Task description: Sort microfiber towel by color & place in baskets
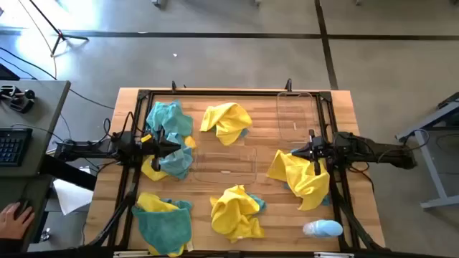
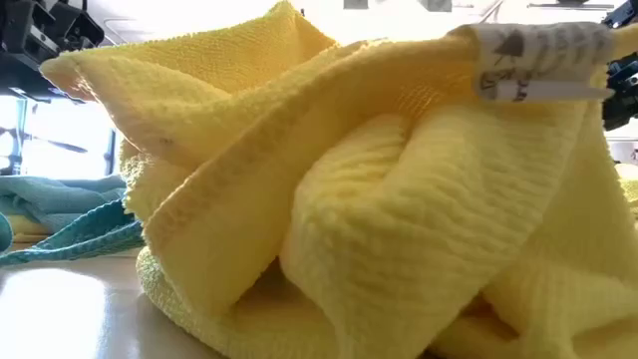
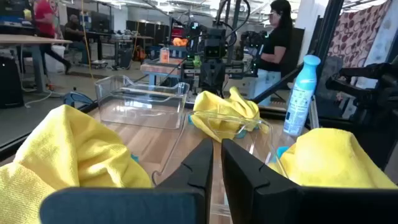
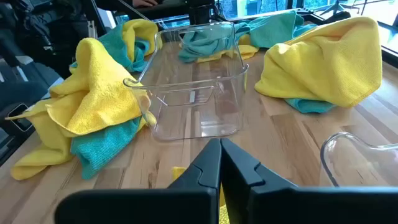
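- Six o'clock, near edge of the bench (image 1: 344,107): a teal-and-yellow towel heap (image 1: 163,218) at seven o'clock, a mostly yellow heap (image 1: 237,210) at six and a pale bottle (image 1: 322,228) at five. None of these is sorted.
- Centre: a clear basket (image 1: 224,163) lies on the bench with no towel in it, as the right wrist view shows.
- Nine o'clock: the left gripper (image 1: 174,145) hovers over a teal-and-yellow pile (image 1: 172,161), arm reaching in level from the bench's left side. Its jaws are nearly closed, a thin slit between them, holding nothing that I can see.
- Three o'clock: the right gripper (image 1: 300,153) sits at the edge of a yellow towel (image 1: 301,178), arm level from the right. Its jaws are fully closed; whether they pinch cloth I cannot tell.
- Twelve o'clock, far side: a teal towel (image 1: 169,116) at eleven, a yellow one (image 1: 226,120) at twelve, and the second basket (image 1: 295,115) at one, also without towels.
- Progress, as I judge it: sorting has barely begun. Every towel is loose on the bench, colours mixed in several heaps, so all the placing is left.
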